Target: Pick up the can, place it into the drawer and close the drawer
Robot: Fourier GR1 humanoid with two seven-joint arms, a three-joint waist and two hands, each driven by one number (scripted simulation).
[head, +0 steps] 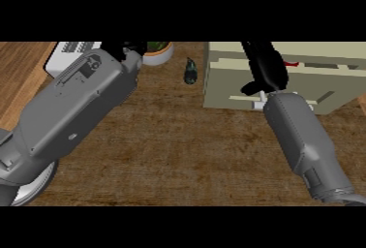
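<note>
Brown, mottled worktop (186, 155) fills the head view, and against its far edge stands a cream drawer unit (236, 82), the landmark for the rest. On the front of that unit lies the right hand (266, 68), black, reaching up from its grey right forearm (304, 140); the fingers (259, 51) look stretched along the drawer face, the thumb dipping near a small white handle (259, 102) at the unit's lower edge, and nothing shows between them. A small red patch (291, 63) peeks out just right of the hand; whether it is the can cannot be told, and no can is plainly visible anywhere. Left of the drawer unit, on the worktop, lies a dark green bottle-like object (190, 71), apart from both hands. Further left of it sits a white pot with a green plant (159, 51). The left forearm (71, 111) crosses the view well left of the unit, its left hand (129, 48) mostly hidden, so the state of its fingers cannot be told. A white appliance (68, 55) lies beyond that arm, and a plate (36, 186) rim shows beneath it.
</note>
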